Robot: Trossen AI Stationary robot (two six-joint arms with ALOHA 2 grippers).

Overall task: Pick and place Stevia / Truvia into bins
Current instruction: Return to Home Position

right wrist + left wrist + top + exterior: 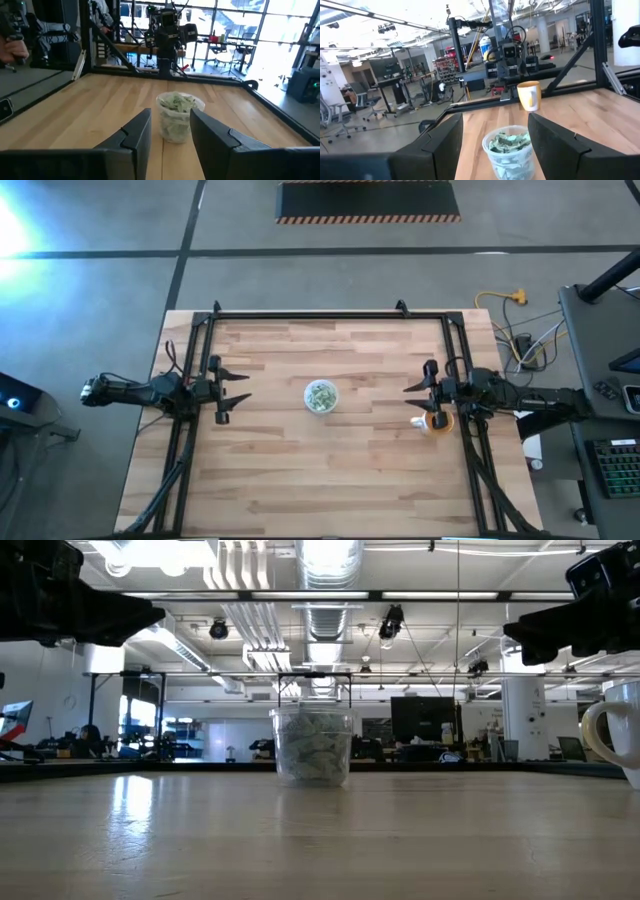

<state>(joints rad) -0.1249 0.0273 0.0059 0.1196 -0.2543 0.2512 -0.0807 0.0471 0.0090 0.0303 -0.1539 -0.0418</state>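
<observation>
While packets (509, 141) fill the cup (312, 730), left gripper (245, 385) and right gripper (410, 404) spread empty fingers.

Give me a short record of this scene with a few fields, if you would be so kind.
cup: translucent, upright at the middle of the table
packets: green and white, heaped in the cup to about its rim
left pincer: open, empty, at the table's left side, apart from the cup
right pincer: open, empty, at the table's right side, apart from the cup
mug: stands on the table by the right arm
</observation>
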